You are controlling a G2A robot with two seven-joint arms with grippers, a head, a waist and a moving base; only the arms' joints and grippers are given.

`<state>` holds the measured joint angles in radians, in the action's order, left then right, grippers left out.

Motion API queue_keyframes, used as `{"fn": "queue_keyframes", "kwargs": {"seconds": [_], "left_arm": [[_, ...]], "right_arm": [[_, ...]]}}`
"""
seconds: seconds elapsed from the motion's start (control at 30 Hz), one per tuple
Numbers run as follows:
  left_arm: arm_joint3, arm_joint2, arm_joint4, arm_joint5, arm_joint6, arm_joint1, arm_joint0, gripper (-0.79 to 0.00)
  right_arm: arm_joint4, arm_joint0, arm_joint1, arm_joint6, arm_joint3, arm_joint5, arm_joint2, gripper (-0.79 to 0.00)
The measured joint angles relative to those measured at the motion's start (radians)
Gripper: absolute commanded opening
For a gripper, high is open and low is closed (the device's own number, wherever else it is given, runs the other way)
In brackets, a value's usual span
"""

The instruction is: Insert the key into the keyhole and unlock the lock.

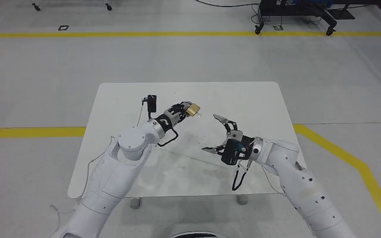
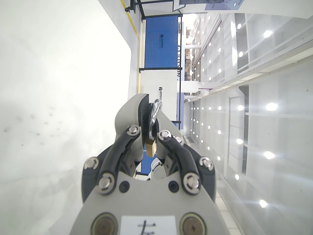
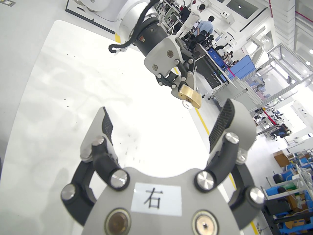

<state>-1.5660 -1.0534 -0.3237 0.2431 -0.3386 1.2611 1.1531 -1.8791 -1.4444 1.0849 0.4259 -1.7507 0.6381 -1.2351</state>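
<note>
At the left of the top view the left gripper point(image 1: 183, 110) hangs over the white worktop point(image 1: 119, 101). Its fingers are clenched on the brass lock point(image 1: 192, 109), which is held in the air, clear of the surface. The lock's body juts past the fingertips toward the middle of the frame. A small silver piece pokes from its free face. By its look this is the key point(image 3: 187, 104), head outward and apparently already seated in the keyhole (how deep it sits I cannot tell). Further right, near the lock but not touching it, the right gripper point(image 1: 211, 133) faces it with its fingers spread wide and nothing between them.

If the key is in, the turn is likely what remains, and that is where trouble could come:

- **Slipping off the key:** The key head is small against those broad pads, so a closing that lands off-centre could pinch only an edge and slip off.
- **Knocking the key out:** A poor closing could instead nudge the key out, and it would drop to the worktop.
- **The lock twisting:** Only the left fingers brace the lock. A twist on the key may swivel the whole body in their grip — the turn would then go into the lock, not the cylinder.
</note>
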Motion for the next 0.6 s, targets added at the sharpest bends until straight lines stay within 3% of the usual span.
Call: {"fn": "queue_keyframes", "kwargs": {"seconds": [0.27, 0.3, 0.33, 0.37, 0.6], "left_arm": [[0.004, 0.074, 0.021, 0.010, 0.018, 0.019, -0.015, -0.785], [0.005, 0.074, 0.021, 0.011, 0.020, 0.020, -0.016, -0.785], [0.006, 0.075, 0.021, 0.011, 0.020, 0.021, -0.017, -0.785], [0.007, 0.075, 0.023, 0.011, 0.020, 0.022, -0.017, -0.785], [0.003, 0.074, 0.041, 0.001, 0.014, 0.024, -0.009, -0.785]], "right_arm": [[-0.165, -0.018, -0.011, -0.042, -0.044, -0.072, 0.022, 0.000], [-0.181, -0.021, -0.011, -0.044, -0.045, -0.086, 0.025, -0.123], [-0.193, -0.024, -0.011, -0.045, -0.047, -0.102, 0.027, -0.339], [-0.205, -0.028, -0.012, -0.045, -0.049, -0.122, 0.029, -0.397], [-0.258, -0.053, -0.014, -0.016, -0.059, -0.235, 0.040, -0.440]]}}
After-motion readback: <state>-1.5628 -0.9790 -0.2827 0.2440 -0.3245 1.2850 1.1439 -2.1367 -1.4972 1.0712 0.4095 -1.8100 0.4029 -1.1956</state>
